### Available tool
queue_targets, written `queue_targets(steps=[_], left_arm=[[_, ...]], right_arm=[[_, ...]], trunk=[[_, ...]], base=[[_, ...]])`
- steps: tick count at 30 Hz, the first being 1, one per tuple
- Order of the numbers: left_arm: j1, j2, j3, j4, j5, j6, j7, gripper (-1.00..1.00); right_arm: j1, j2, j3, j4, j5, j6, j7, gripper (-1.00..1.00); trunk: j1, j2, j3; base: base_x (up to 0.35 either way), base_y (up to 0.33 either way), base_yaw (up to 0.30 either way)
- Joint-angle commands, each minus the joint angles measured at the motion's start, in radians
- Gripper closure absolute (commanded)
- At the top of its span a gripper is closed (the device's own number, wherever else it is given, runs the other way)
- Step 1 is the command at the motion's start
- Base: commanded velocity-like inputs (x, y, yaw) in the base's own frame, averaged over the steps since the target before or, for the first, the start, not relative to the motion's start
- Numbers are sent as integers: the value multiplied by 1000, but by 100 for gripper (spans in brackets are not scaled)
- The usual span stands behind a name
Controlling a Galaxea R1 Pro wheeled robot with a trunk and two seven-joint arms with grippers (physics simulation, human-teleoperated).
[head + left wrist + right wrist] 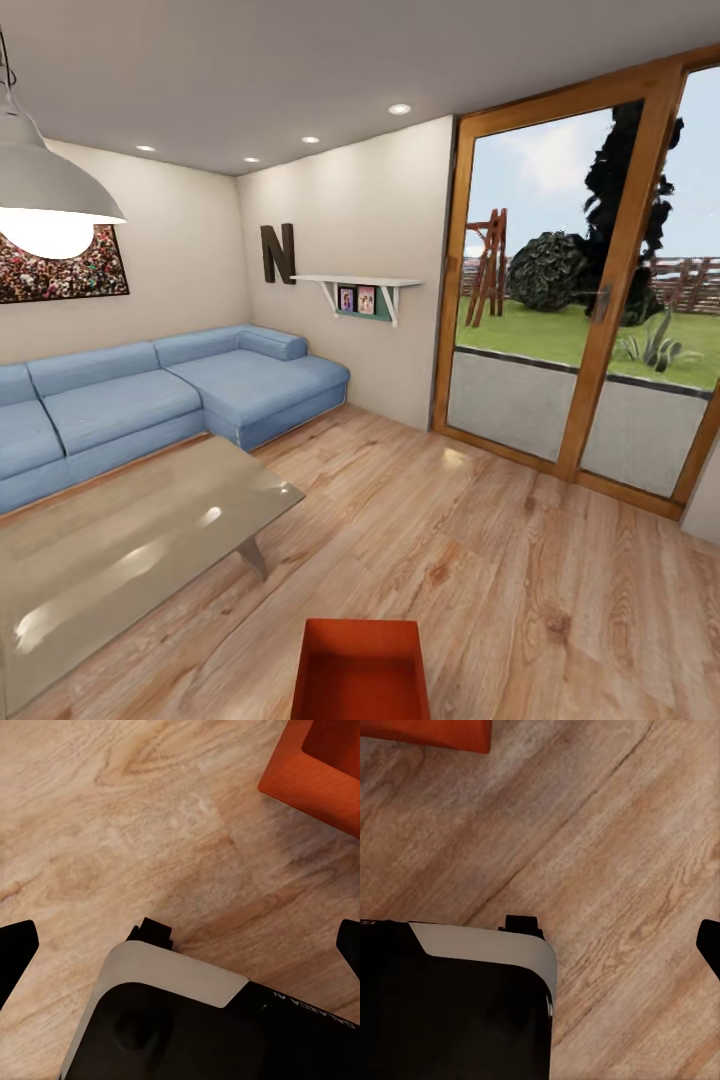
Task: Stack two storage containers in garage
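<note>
I am in the living room, on light wood-plank flooring [470, 530]. One red-orange open-top storage container [362, 668] stands on the planks just in front of me, low in the head view. A corner of a red-orange bin [315, 765] shows past my left gripper [180, 945], whose two dark fingertips [16, 945] stand far apart, open and empty. A strip of red-orange bin [427, 733] also shows beyond my right gripper [540, 945], with one dark fingertip [709, 943] set wide and nothing held. The second container and the garage are out of view.
A glass-topped coffee table [120, 550] stands close on the left, with the blue sectional sofa [150, 400] behind it. Wood-framed glass doors [590, 300] fill the right wall. My own black and white base [172, 1027] lies under both wrists. A lamp [45, 190] hangs at upper left.
</note>
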Motion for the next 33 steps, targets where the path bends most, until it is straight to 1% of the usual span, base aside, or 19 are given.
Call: queue_targets(steps=[1,5,10,21,26,33], left_arm=[[-1,0,8,0,0,-3,2,-100],[-1,0,8,0,0,-3,1,-100],[-1,0,8,0,0,-3,1,-100],[-1,0,9,0,0,-3,1,-100],[-1,0,8,-1,-6,-3,2,-100],[-1,0,4,-5,-13,-4,2,-100]], right_arm=[[-1,0,8,3,-10,-6,-1,-100],[-1,1,8,3,-10,-7,-1,-100],[-1,1,8,3,-10,-6,0,-100],[-1,1,8,3,-9,-6,1,-100],[-1,6,8,3,-10,-3,-1,-100],[-1,6,6,3,-14,0,8,-100]], trunk=[[0,-1,-1],[0,-1,-1],[0,-1,-1],[0,-1,-1],[0,-1,-2],[0,-1,-10]], base=[[0,0,-130],[0,0,-168],[0,0,-48],[0,0,-3],[0,0,0],[0,0,76]])
